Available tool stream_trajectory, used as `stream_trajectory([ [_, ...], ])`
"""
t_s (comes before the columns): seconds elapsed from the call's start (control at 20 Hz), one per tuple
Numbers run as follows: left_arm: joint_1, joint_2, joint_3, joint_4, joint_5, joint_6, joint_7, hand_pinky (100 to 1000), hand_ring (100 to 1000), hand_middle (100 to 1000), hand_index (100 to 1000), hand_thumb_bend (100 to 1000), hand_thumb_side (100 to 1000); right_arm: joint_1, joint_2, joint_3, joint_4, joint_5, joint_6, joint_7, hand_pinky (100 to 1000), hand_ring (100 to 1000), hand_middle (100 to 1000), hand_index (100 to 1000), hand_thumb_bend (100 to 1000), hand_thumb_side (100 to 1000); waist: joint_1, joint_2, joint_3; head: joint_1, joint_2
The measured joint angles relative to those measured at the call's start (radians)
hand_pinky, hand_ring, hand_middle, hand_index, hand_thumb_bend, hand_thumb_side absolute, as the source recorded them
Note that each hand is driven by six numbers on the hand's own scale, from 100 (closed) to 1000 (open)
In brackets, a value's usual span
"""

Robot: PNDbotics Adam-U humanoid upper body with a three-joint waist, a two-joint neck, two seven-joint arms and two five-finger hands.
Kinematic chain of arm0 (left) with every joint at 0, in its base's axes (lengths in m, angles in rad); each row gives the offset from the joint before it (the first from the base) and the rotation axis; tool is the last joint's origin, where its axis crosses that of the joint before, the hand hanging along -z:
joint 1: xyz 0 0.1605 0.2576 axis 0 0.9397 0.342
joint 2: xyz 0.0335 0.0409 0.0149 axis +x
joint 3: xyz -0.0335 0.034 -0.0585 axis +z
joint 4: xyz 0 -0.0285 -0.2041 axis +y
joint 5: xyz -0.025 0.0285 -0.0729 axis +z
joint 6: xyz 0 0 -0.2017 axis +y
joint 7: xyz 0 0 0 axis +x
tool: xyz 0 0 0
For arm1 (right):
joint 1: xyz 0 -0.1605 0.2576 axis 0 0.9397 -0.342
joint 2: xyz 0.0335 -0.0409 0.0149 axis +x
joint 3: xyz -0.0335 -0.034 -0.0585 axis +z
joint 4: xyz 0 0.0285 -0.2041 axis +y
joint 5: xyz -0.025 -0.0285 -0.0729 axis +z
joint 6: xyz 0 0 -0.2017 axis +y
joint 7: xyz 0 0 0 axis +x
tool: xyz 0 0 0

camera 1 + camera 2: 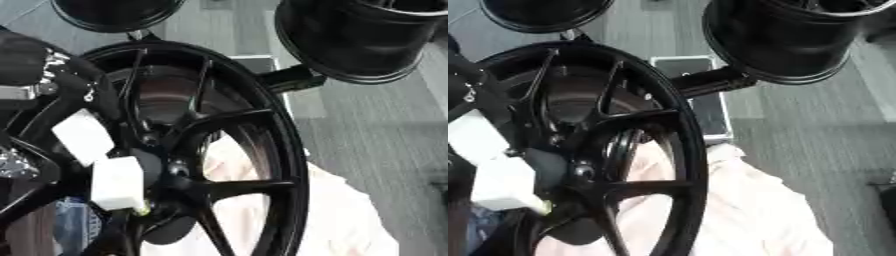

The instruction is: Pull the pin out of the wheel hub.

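Wheel hub (219,150): glossy black painted metal; white-padded fingers (118,182) matt; beyond them, pale pink cloth (754,210) soft, grey floor (815,140) matt.

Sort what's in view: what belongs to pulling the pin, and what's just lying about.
Job:
- large black spoked wheel, with its hub
- left hand, white-padded fingers at the hub

Lying about:
- black barrel-shaped rim, upper right
- second black rim, top
- pale pink cloth
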Motion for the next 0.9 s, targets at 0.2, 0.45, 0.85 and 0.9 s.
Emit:
stream_trajectory([
  [0.2, -0.001, -0.006, -0.007, 0.0, -0.001, 0.016, 0.0, 774, 721, 706, 800, 535, 100, -0.001, 0.003, 0.0, 0.0, -0.005, -0.001, -0.001, 561, 618, 570, 652, 100, 470, 0.001, 0.007, -0.002, 0.0, 0.0],
  [0.45, -0.004, -0.01, -0.012, 0.0, -0.017, 0.03, -0.003, 755, 681, 644, 776, 507, 100, -0.006, 0.009, 0.0, 0.0, -0.011, -0.002, -0.001, 561, 619, 570, 652, 100, 470, 0.001, 0.015, -0.003, 0.0, -0.003],
  [0.85, -0.004, -0.017, -0.018, 0.0, -0.045, 0.031, 0.003, 730, 619, 547, 723, 482, 100, -0.009, 0.011, 0.001, 0.0, -0.013, -0.007, -0.001, 561, 619, 570, 652, 100, 470, 0.002, 0.019, -0.004, 0.001, -0.008],
  [0.9, -0.004, -0.017, -0.018, 0.0, -0.047, 0.03, 0.004, 727, 616, 543, 717, 483, 100, -0.009, 0.011, 0.001, 0.0, -0.013, -0.007, 0.0, 561, 619, 570, 652, 100, 470, 0.002, 0.019, -0.004, 0.001, -0.008],
])
